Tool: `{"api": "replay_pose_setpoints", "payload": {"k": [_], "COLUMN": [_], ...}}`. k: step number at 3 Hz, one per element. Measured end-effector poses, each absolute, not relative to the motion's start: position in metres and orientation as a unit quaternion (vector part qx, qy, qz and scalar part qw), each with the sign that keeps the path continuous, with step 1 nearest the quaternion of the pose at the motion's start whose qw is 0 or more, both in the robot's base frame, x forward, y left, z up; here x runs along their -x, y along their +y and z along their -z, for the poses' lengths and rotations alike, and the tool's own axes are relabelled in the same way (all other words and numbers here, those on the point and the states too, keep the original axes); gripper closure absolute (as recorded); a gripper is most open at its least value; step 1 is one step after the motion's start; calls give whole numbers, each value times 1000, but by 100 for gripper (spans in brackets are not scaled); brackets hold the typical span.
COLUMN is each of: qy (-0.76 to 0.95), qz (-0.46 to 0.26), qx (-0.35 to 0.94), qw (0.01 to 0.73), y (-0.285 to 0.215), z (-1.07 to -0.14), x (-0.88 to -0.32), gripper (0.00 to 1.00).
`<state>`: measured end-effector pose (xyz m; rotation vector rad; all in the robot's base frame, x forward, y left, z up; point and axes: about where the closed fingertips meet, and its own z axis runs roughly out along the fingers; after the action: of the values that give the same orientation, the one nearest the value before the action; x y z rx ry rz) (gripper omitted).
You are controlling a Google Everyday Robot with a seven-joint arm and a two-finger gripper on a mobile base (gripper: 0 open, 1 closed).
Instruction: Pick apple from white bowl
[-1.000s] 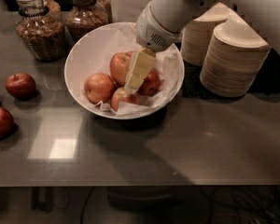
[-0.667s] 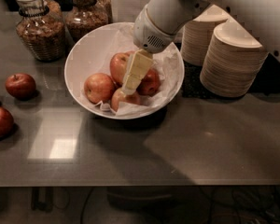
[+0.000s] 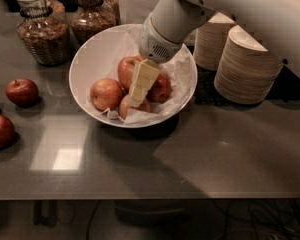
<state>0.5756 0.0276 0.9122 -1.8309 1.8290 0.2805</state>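
Observation:
The white bowl [image 3: 97, 54], wide and lined with crinkled white paper, stands on the dark counter at centre. Several red-yellow apples lie in it: one at the left [image 3: 105, 94], one at the back [image 3: 126, 69], one at the right [image 3: 162, 88] and one at the front [image 3: 131, 109]. My cream-coloured gripper [image 3: 138, 100] reaches down into the bowl from the white arm [image 3: 172, 19]. It sits among the apples, over the front one and between the back and right ones, and it hides part of them.
Three loose red apples lie on the counter at the left [image 3: 21, 91] [image 3: 0, 130]. Two glass jars [image 3: 42, 31] [image 3: 92, 14] stand behind the bowl. Stacks of beige disposable bowls [image 3: 245, 66] [image 3: 212, 41] stand at the right.
The gripper has moved slightly down and to the left, deeper among the apples. The apples and the bowl have not visibly moved.

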Motion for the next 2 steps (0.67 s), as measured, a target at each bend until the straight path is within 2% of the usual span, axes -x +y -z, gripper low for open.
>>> {"api": "replay_pose_setpoints", "payload": {"k": [1,2], "qy": [677,677], "qz": [-104,-104], "qx": [678,678], "qw": [266,266], "y": [28,28], "z": [-912,-912], "x": [-576,-576], "gripper": [19,42]}}
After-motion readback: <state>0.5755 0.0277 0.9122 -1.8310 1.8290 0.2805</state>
